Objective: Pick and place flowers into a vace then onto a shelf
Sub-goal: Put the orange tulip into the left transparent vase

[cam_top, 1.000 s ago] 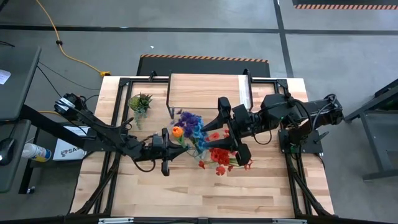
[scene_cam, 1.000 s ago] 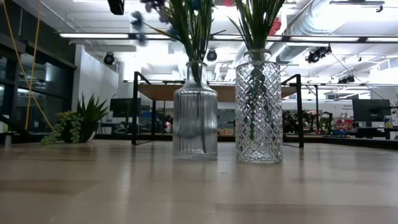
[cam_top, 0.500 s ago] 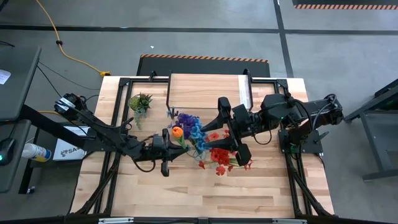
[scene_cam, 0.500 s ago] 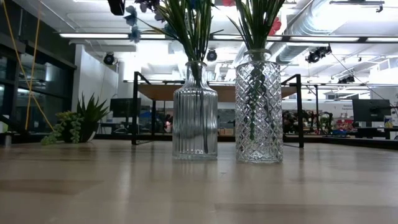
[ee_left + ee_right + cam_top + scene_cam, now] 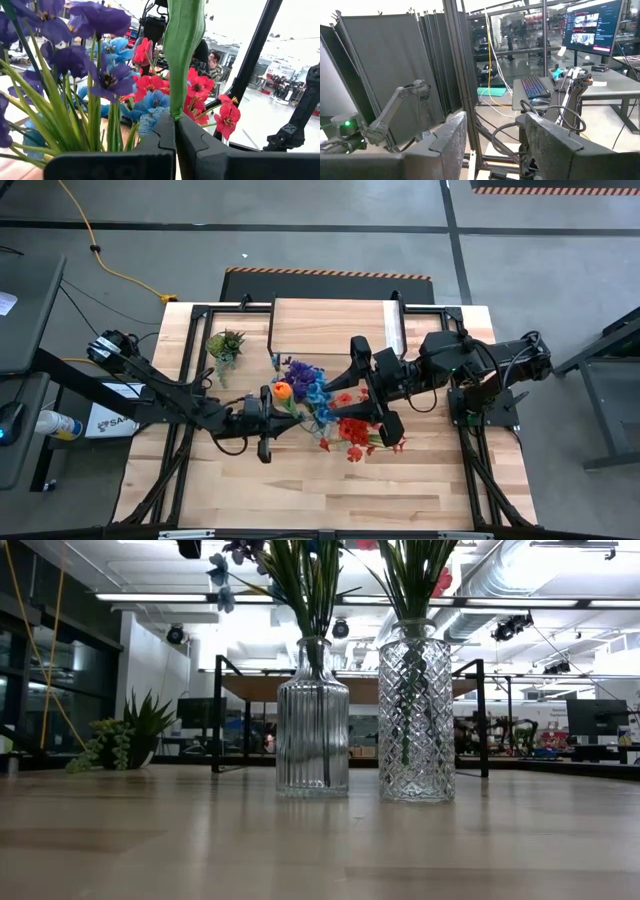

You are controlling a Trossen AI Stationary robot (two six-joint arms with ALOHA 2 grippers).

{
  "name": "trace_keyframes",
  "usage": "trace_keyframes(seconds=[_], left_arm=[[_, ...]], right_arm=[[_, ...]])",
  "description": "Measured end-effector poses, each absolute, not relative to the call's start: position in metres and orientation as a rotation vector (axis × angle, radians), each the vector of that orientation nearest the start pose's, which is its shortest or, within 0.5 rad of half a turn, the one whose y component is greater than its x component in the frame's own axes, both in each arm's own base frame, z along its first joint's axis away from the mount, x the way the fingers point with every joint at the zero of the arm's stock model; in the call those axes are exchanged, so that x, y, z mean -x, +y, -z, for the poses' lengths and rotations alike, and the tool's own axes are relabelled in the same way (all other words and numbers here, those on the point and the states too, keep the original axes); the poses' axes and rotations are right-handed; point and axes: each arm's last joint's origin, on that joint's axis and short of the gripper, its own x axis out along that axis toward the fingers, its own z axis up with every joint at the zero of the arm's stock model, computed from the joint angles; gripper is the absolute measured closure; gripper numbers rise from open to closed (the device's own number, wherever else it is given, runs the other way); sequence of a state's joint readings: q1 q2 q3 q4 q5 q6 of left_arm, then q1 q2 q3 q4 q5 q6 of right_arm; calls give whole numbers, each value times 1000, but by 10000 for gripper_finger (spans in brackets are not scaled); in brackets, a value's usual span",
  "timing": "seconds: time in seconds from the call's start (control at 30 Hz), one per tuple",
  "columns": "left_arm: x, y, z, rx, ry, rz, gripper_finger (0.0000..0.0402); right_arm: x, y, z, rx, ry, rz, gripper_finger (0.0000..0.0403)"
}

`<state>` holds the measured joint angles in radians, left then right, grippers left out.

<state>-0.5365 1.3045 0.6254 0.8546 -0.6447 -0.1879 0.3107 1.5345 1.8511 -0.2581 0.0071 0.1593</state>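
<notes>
Two glass vases stand side by side on the table. The ribbed vase (image 5: pixel 313 720) holds purple and blue flowers (image 5: pixel 305 380). The diamond-cut vase (image 5: pixel 416 710) holds red flowers (image 5: pixel 355 430). My left gripper (image 5: pixel 278 406) is beside the ribbed vase's bunch and is shut on the green stem of the orange flower (image 5: pixel 284 391). My right gripper (image 5: pixel 350 392) is open and empty above the table, between the two bunches. The shelf (image 5: pixel 330 320) stands at the far edge. My left gripper pinches the orange flower's green stem (image 5: pixel 176 102) between its two fingers, which lie across the stem. The fingers come about level from the table's left. The stem rises above the fingers. Its lower end is hidden, so I cannot tell whether it stands in the ribbed vase.
A small green potted plant (image 5: pixel 226 343) stands at the far left of the table and also shows in the low view (image 5: pixel 125 740). The shelf's dark legs (image 5: pixel 218 715) stand behind the vases. Bare tabletop (image 5: pixel 320 490) lies along the near edge.
The purple and blue bunch in the ribbed vase has swayed. Its blooms at the top left of the low view have shifted. Both arms have stayed about where they were.
</notes>
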Motion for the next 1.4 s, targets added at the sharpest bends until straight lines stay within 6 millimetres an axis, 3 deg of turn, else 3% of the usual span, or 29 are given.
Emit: trace_keyframes(seconds=[0.47,0.73,1.4], left_arm=[[-240,-122,-265,276,-137,-96,372],[-244,-125,-278,240,-152,-92,372],[-246,-125,-283,203,-182,-130,372]], right_arm=[[-306,98,-506,-165,-33,-322,210],[-306,98,-506,-164,-32,-322,210],[-304,104,-506,-171,-30,-339,210]])
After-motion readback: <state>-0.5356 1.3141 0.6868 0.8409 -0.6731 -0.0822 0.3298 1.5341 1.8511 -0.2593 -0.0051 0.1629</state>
